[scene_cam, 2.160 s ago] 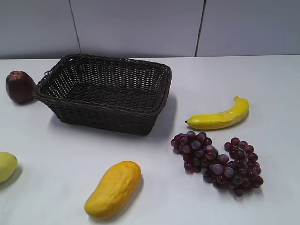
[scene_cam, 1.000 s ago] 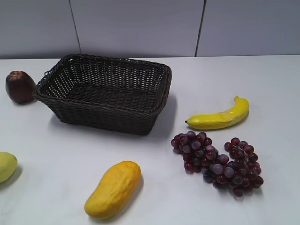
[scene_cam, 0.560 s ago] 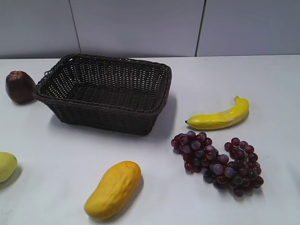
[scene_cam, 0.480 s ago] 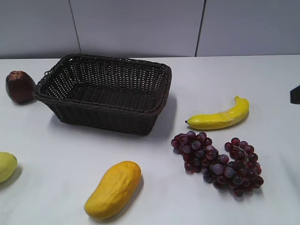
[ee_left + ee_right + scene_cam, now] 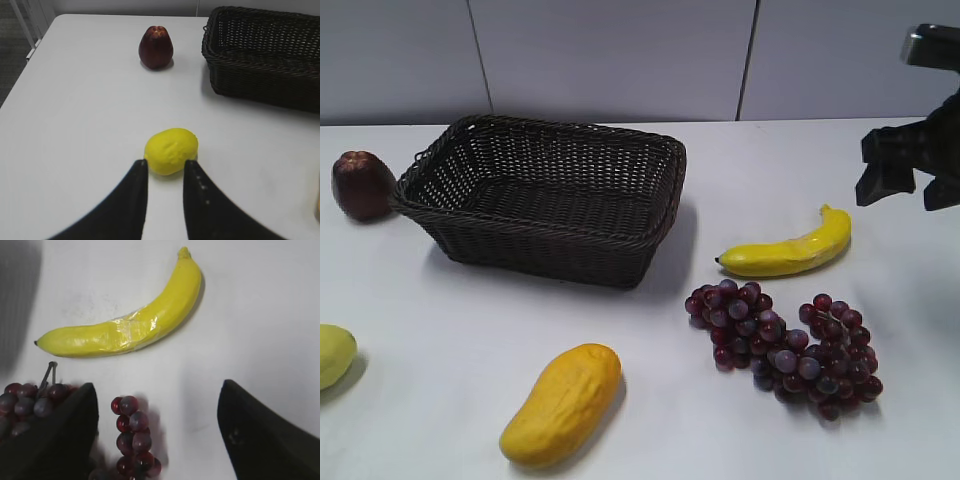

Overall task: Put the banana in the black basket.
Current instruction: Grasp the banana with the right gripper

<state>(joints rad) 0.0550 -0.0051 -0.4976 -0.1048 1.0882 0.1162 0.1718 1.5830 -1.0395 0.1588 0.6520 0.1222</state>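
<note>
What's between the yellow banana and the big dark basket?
Nothing: only bare white table lies between the slim yellow banana and the dark woven wicker basket, as the exterior view shows. The purple grape bunch sits nearer the camera, off that stretch.

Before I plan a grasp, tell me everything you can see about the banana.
The banana is slim, curved, bright yellow, with a dark tip toward the black basket and a stubby stem at the other end. A glossy clear wrap circles its middle. It lies flat on the white table, touching nothing, just behind the grapes. The open right pincer hovers above.
</note>
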